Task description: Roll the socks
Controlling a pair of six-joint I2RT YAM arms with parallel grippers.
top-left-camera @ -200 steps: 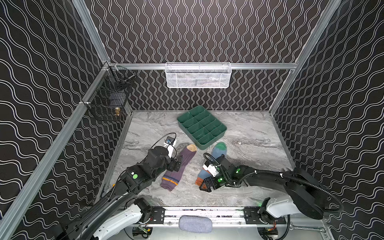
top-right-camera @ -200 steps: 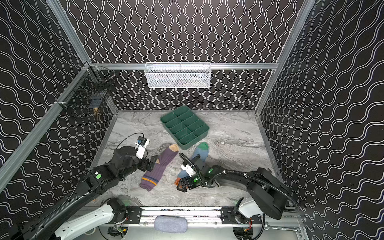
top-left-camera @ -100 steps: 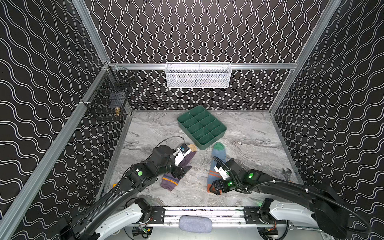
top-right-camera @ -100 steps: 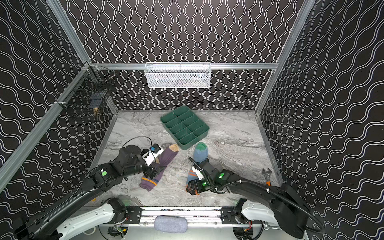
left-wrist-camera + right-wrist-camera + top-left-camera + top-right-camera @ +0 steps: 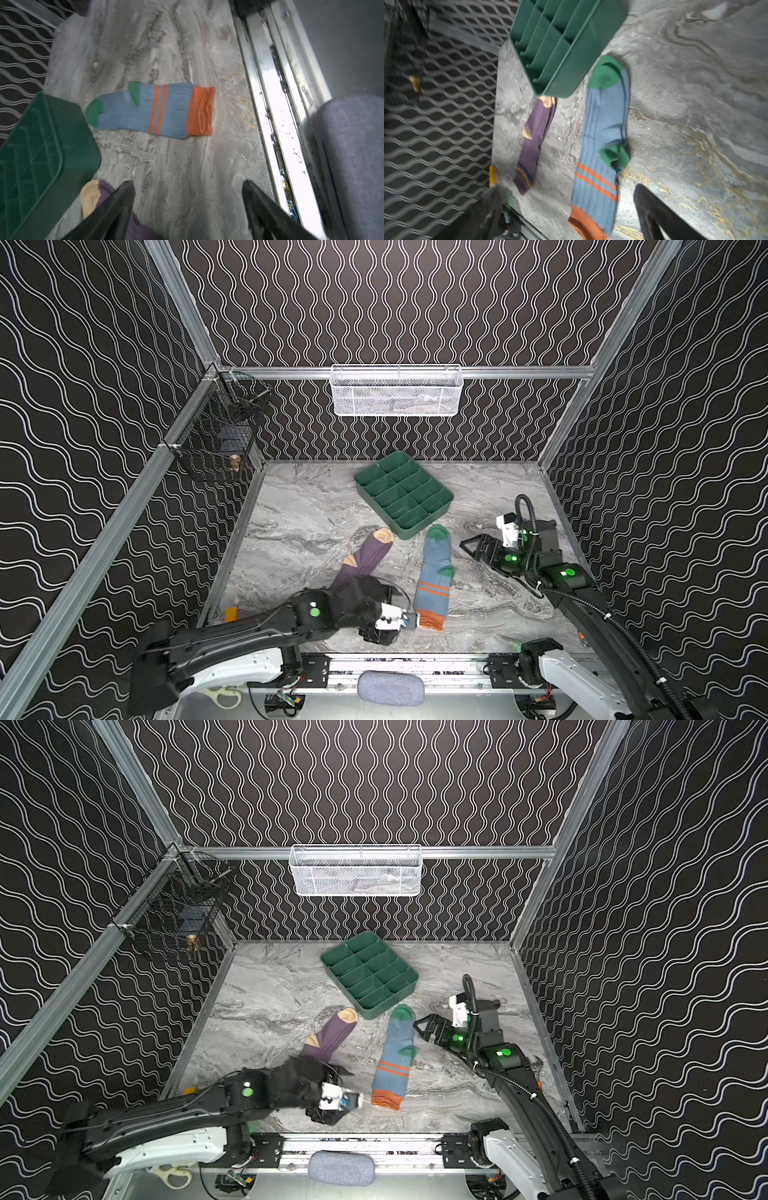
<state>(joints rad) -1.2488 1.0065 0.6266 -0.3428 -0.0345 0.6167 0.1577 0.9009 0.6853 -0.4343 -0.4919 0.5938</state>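
Plainly, neither sock is rolled: you are lining up on a cuff

Your left end effector (image 5: 187,182) stands spread, with only bare table (image 5: 187,145) between its fingers; it pinches nothing. One finger overlaps the purple sock (image 5: 368,556) in the left wrist view, but it does not touch it. It hovers well above the table near its front edge, just beside the orange cuff (image 5: 430,619) of the blue sock (image 5: 436,568). Your right end effector (image 5: 565,190) is likewise wide and empty. It is toward the table's right edge, near the blue sock's green toe end and seemingly clear of it.

Both socks lie flat at full length. The blue one runs straight, with its toe by the green tray (image 5: 430,522) and its cuff toward the front edge. The purple one lies just to its left and slanted, its tan toe by the same tray. Both top views hide its cuff end beneath your left arm.

Treat this as the approach before the first roll. Next, you probably want one jaw slid low under a cuff edge. The fabric is thin and hugs the table, so a high pinch may close on nothing. Your right end effector could pin the foot end so the sock does not drag.
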